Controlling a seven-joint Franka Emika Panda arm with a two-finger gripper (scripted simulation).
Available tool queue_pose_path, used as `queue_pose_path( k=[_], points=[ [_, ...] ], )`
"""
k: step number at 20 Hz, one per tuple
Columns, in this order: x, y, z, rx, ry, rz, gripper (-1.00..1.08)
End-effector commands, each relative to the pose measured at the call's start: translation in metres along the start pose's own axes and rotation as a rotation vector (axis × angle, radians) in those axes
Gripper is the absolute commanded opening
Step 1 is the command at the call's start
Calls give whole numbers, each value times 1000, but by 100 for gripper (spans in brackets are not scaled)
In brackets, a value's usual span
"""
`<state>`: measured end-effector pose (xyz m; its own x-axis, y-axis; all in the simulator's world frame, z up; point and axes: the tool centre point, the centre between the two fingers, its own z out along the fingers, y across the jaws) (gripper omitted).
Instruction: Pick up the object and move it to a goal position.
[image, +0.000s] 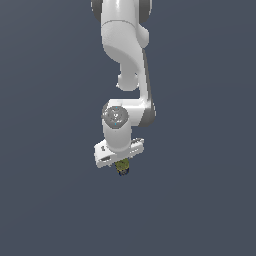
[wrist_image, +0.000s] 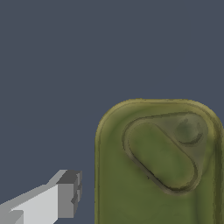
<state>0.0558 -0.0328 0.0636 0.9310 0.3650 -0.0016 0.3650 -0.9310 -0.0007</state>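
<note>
The object (image: 123, 168) is a small olive-green can with a dark blue end. In the exterior view it pokes out just beneath my white gripper (image: 120, 158), which hangs straight over it. In the wrist view the can's oblong olive top (wrist_image: 157, 166), with a pull-tab shape, fills much of the picture. One grey-tipped finger (wrist_image: 66, 194) shows beside the can with a clear gap between them. The other finger is out of view. The jaws appear open around the can, not touching it.
The surface (image: 45, 200) is a plain dark blue-grey floor. The white arm (image: 125, 45) reaches in from the top of the exterior view. No goal marker shows.
</note>
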Motion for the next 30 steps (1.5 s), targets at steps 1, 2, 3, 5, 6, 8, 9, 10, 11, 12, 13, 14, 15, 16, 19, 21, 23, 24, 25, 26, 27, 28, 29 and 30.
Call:
queue_pose_path(
  k=[1,2,3,5,6,8,9,10,11,12,13,14,15,16,19,21,23,24,25,26,27,28,29,30],
  points=[
    [1,0,5,-1,2,0,100],
    [1,1,6,-1,2,0,100],
    [1,1,5,-1,2,0,100],
    [2,1,5,-1,2,0,-100],
    [2,1,5,-1,2,0,-100],
    [2,1,5,-1,2,0,-100],
    [2,1,5,-1,2,0,-100],
    [2,1,5,-1,2,0,-100],
    [2,1,5,-1,2,0,-100],
    [2,1,5,-1,2,0,-100],
    [2,1,5,-1,2,0,-100],
    [2,1,5,-1,2,0,-100],
    [1,1,5,-1,0,0,-100],
    [1,1,5,-1,0,0,-100],
    [2,4,2,-1,0,0,-100],
    [4,9,-2,-1,0,0,-100],
    [6,15,-7,-1,0,0,-100],
    [7,18,-10,-1,0,0,-100],
    [8,22,-13,-1,0,0,-100],
    [10,26,-16,-1,0,0,-100],
    [11,30,-20,0,1,-1,-100],
    [13,35,-24,0,1,-1,-100],
    [15,39,-28,0,1,-1,-100],
    [17,44,-32,0,1,-1,-100]
  ],
)
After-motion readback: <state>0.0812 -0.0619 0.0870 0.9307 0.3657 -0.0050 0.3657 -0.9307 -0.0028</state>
